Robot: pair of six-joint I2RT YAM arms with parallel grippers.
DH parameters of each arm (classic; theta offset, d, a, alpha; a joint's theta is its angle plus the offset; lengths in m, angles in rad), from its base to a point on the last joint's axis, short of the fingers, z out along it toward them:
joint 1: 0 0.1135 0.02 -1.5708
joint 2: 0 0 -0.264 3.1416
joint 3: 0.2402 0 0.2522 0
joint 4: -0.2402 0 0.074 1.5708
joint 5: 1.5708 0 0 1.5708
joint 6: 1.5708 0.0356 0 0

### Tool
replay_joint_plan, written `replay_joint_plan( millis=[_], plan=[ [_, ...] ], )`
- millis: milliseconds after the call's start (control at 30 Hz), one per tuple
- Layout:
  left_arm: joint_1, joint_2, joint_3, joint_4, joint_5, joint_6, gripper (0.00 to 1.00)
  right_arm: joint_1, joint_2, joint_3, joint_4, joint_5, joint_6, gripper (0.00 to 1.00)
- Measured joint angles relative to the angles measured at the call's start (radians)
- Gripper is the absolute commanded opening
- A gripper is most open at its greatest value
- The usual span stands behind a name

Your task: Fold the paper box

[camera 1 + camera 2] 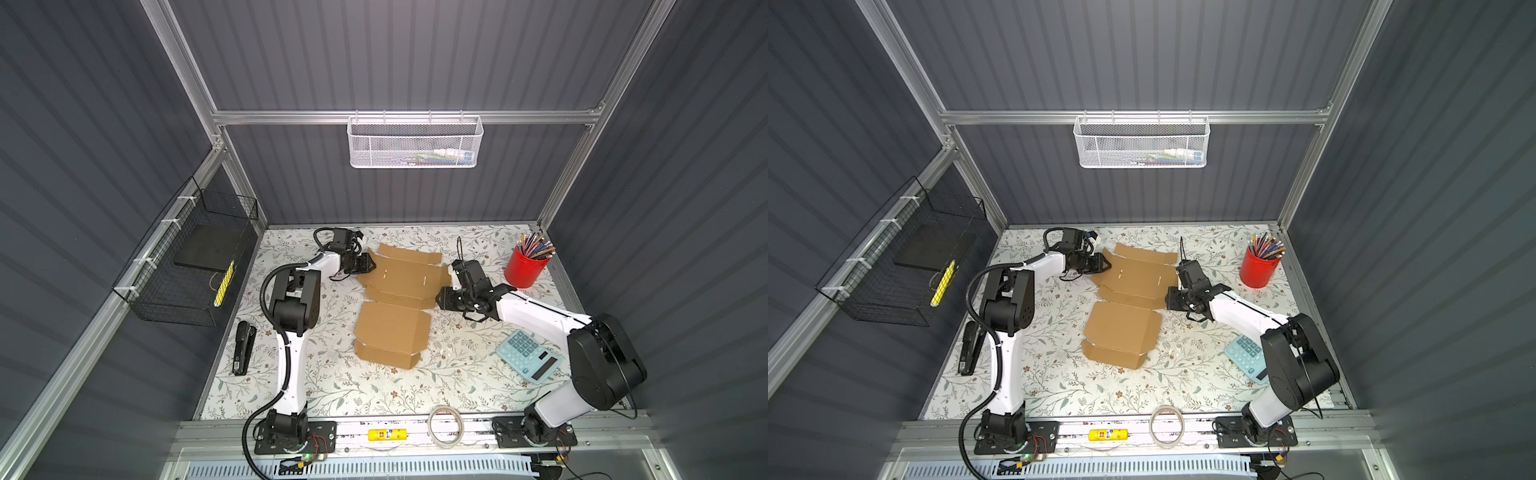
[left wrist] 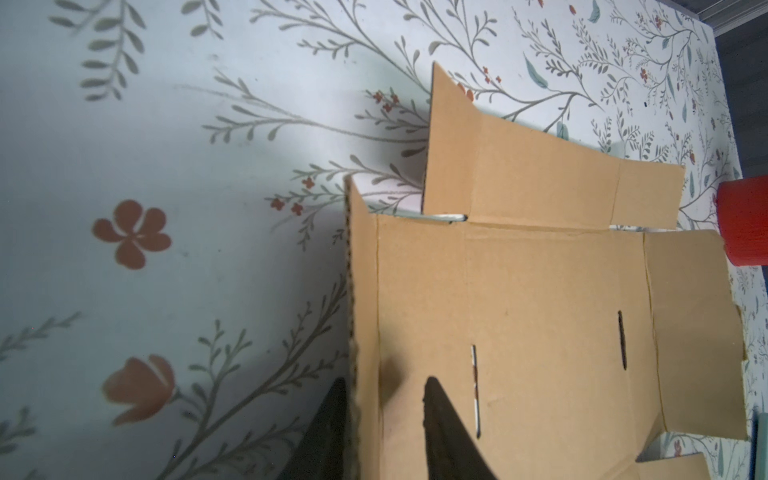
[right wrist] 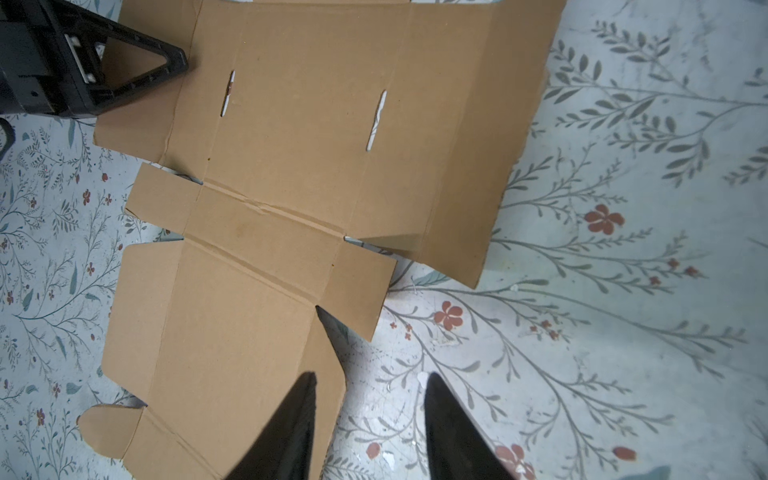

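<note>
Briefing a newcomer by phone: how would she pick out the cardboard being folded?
Start at the floral table, then look at its middle, toward the far edge. The paper box is a spread-out brown sheet with flaps and two slits, far larger than the red pencil cup, calculator or stapler, and unprinted.

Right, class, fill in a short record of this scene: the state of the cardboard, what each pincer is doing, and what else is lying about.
cardboard sheet: plain brown, spread mostly flat on the flowered table, not yet a box
left pincer: open, one finger on either side of the sheet's side flap, which looks slightly lifted
right pincer: open at the opposite edge, one finger over cardboard, one over table, holding nothing
other things: red cup of pencils, calculator, stapler, roll of tape
stage: folding barely begun
</note>
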Motion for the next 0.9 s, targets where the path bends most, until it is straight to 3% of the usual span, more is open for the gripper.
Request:
replay_joint_plan(
  millis=[367,900],
  plan=[
    [0.0,0.001,-0.006,0.035,-0.032,-0.013,0.19,0.003,0.02,0.0,0.011,-0.007,0.014,0.45],
    [0.0,-0.075,-0.134,0.141,-0.063,-0.055,0.01,0.019,0.023,0.0,0.013,-0.019,0.023,0.45]
  ],
)
